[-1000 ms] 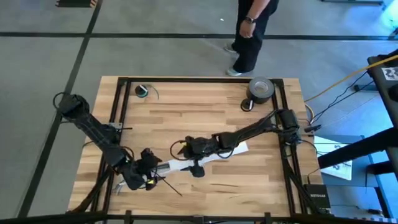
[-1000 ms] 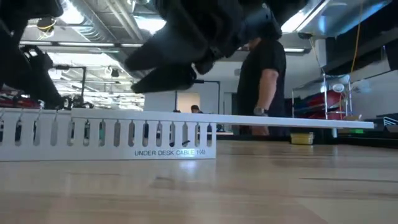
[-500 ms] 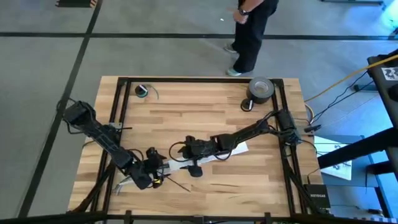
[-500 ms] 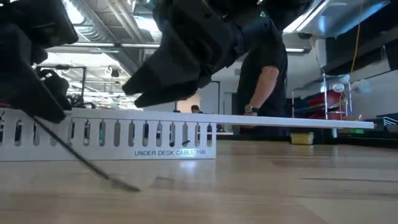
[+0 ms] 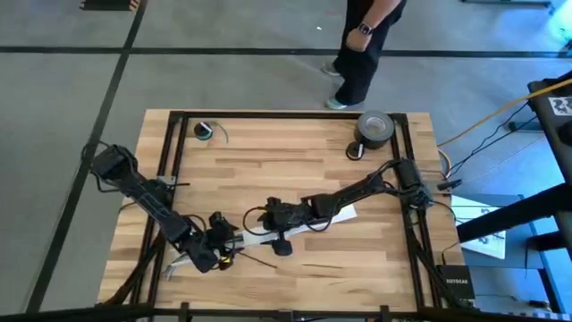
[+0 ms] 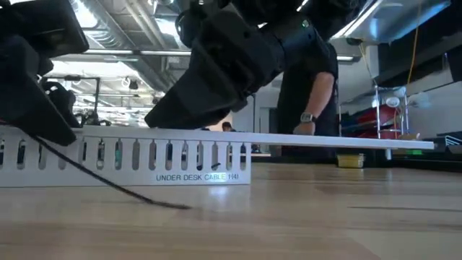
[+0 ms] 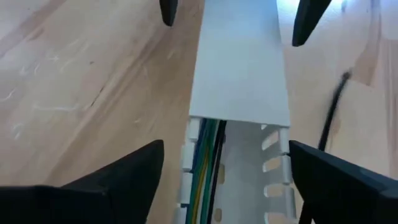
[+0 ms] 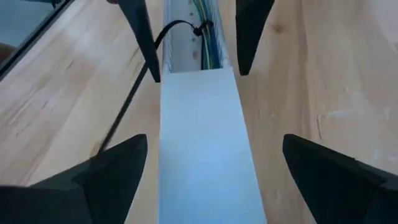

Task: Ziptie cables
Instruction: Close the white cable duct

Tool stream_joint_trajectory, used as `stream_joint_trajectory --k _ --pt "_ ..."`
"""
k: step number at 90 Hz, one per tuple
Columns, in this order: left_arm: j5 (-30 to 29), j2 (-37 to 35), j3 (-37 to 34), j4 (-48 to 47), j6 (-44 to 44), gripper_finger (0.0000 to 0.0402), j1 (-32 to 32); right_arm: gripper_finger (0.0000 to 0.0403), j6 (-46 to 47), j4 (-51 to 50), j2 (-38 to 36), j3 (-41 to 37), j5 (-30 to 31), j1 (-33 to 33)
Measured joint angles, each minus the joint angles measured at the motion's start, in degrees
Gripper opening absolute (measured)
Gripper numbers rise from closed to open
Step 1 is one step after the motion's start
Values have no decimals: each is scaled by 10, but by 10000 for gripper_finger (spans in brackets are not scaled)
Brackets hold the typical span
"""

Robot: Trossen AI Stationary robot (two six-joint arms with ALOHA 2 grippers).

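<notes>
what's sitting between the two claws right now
The white slotted cable duct, its flat cover on one stretch. Both wrist views show the left claw and right claw open, straddling it, with the cables inside the uncovered part.

Tape roll, person beyond table

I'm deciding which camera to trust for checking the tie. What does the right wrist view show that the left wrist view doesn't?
Only the right wrist view shows the ziptie looped around the cables; both show its tail trailing over the table. Only the left wrist view shows the slotted channel wall up close, with the cables lying inside. Both show the white cover on the channel, and the open left gripper and right gripper straddling it.
</notes>
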Motion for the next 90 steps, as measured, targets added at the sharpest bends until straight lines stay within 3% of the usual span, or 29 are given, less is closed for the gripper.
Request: stream_joint_trajectory --k 90 --pt "0 2 0 4 1 315 4 362 -14 12 23 0 5 15"
